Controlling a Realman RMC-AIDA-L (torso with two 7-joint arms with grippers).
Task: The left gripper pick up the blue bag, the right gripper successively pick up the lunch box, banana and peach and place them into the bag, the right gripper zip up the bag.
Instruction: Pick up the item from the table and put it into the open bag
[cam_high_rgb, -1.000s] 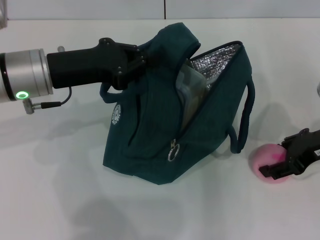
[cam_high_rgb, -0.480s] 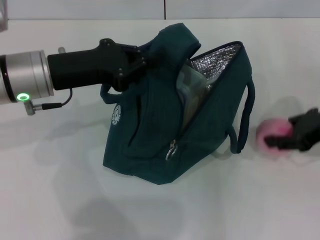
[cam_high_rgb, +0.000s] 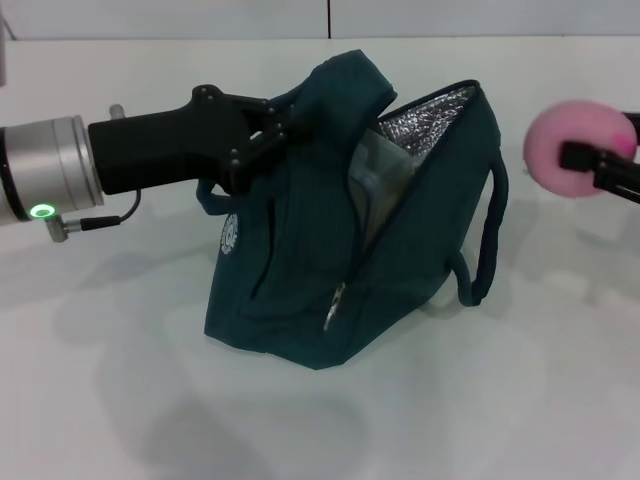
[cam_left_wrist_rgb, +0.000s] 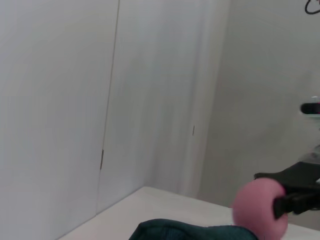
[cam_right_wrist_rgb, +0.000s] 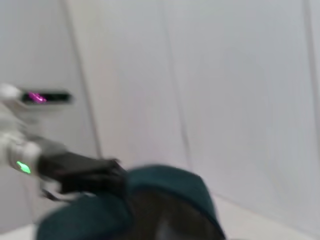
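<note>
My left hand (cam_high_rgb: 262, 135) is clamped on the upper fabric of the blue bag (cam_high_rgb: 300, 270), near its top handle, holding that side up. The arm reaches in from the left edge of the head view. The bag stands on the white bench (cam_high_rgb: 120, 400), leaning, with its mouth open toward my right. The silver lining (cam_high_rgb: 430, 125) shows inside the raised flap, and a pale, clear-looking item, possibly the lunch box (cam_high_rgb: 375, 185), sits within the opening; I cannot confirm its identity. A zipper pull (cam_high_rgb: 333, 305) hangs on the front face, low down. One strap (cam_high_rgb: 490, 240) loops down the bag's right side.

My right hand (cam_high_rgb: 600, 165) is at the right edge of the head view, lifted clear of the bench, gripping the pink peach (cam_high_rgb: 565, 148). The peach is level with the bag's upper rim, beside the bag and apart from it. The left wrist view shows the same peach (cam_left_wrist_rgb: 260, 207) held by the right hand (cam_left_wrist_rgb: 292, 197) above the bag's dark fabric (cam_left_wrist_rgb: 190, 232).

The right wrist view shows the bag (cam_right_wrist_rgb: 165, 200) and my left arm (cam_right_wrist_rgb: 75, 167) beyond it, blurred.
</note>
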